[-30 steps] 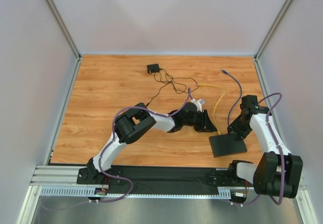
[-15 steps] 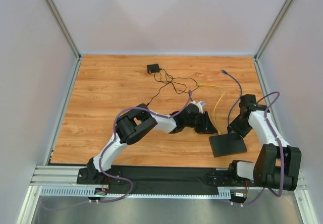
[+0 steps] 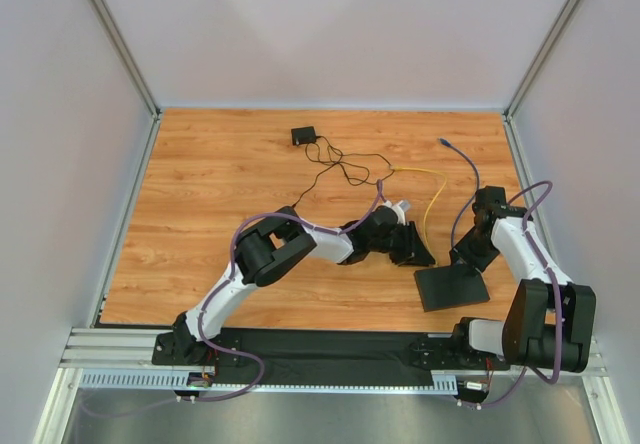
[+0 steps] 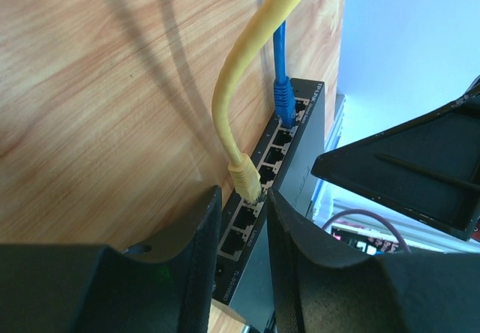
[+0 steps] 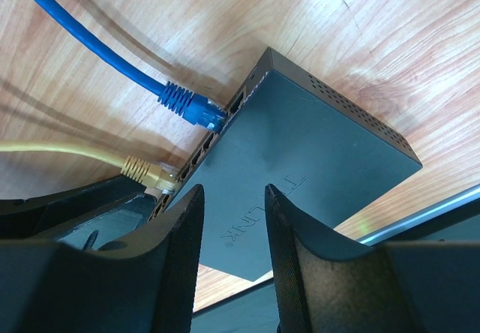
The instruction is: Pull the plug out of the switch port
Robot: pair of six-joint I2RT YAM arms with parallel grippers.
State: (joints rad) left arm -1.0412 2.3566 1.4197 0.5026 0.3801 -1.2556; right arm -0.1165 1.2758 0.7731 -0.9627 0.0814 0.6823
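Note:
The switch is a flat black slab at the near right of the wooden table. Its row of ports faces the back of the table, in line with my left gripper. A yellow plug sits in one switch port, and a blue plug sits in a port farther along. My left gripper is open, its fingertips either side of the yellow plug's tip without touching it. My right gripper is open just above the switch's top face. The yellow plug and the blue plug also show there.
A small black adapter with a thin black cord lies at the far middle. The yellow cable and blue cable trail away toward the back right. Grey walls close in the table on three sides.
My left gripper has crept right toward the switch's port side, its jaws narrowing slightly. The right arm has shifted only a little above the switch.

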